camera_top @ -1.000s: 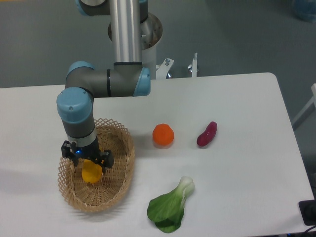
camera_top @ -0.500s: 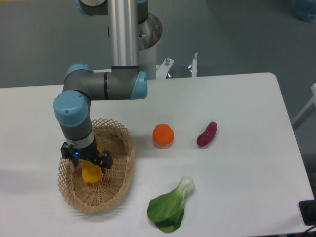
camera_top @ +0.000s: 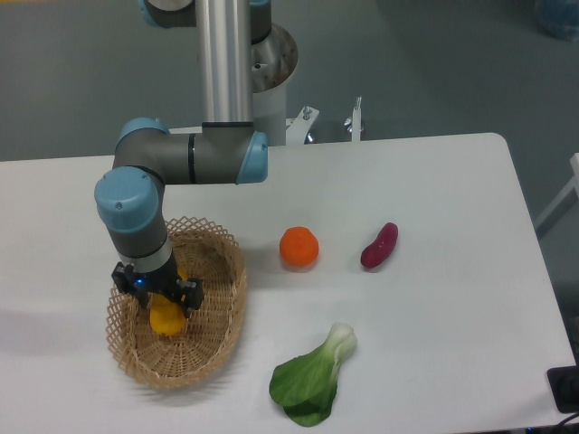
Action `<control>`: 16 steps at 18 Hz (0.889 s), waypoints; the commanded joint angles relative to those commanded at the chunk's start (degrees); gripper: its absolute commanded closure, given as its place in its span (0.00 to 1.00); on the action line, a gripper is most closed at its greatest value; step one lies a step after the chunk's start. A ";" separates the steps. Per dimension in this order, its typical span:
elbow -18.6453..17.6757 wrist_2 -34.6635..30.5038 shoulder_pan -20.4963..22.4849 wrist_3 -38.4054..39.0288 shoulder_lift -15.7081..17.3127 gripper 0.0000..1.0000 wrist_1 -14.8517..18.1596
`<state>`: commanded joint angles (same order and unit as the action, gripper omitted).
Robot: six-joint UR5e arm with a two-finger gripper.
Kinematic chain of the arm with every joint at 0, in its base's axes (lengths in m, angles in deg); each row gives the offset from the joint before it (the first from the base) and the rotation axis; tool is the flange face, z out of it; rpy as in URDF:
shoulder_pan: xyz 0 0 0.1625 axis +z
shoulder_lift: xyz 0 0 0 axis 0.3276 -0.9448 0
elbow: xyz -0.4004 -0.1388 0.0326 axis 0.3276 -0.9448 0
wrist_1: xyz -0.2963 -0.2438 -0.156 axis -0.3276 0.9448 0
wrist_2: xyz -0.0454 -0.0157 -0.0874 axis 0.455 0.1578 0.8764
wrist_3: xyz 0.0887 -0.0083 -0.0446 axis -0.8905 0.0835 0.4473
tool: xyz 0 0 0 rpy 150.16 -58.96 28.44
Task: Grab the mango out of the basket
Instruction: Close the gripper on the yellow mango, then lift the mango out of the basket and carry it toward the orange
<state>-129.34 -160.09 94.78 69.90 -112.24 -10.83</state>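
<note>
The mango point(camera_top: 166, 319), a smooth yellow-orange fruit, lies in the left half of the woven wicker basket point(camera_top: 217, 334) at the table's front left. My gripper point(camera_top: 158, 298) points straight down right over the mango. Its black jaws are spread to either side of the fruit's upper part. The wrist hides the top of the mango and the fingertips, so contact cannot be made out. The mango rests low in the basket.
A round orange point(camera_top: 298, 247) sits on the table right of the basket, and a dark red-purple vegetable point(camera_top: 379, 245) lies further right. A green leafy bok choy point(camera_top: 312, 380) lies near the front edge. The arm's base column point(camera_top: 224, 63) stands at the back.
The arm's elbow and wrist have shifted a little to the left and the gripper has settled slightly lower over the mango. The mango has not moved.
</note>
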 joint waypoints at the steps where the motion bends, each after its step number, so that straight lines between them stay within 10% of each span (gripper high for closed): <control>1: 0.00 0.00 0.00 0.00 0.00 0.40 0.00; 16: 0.79 -0.27 0.78 -2.54 3.24 0.48 -0.09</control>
<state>-128.56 -160.36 95.57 67.36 -109.00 -10.92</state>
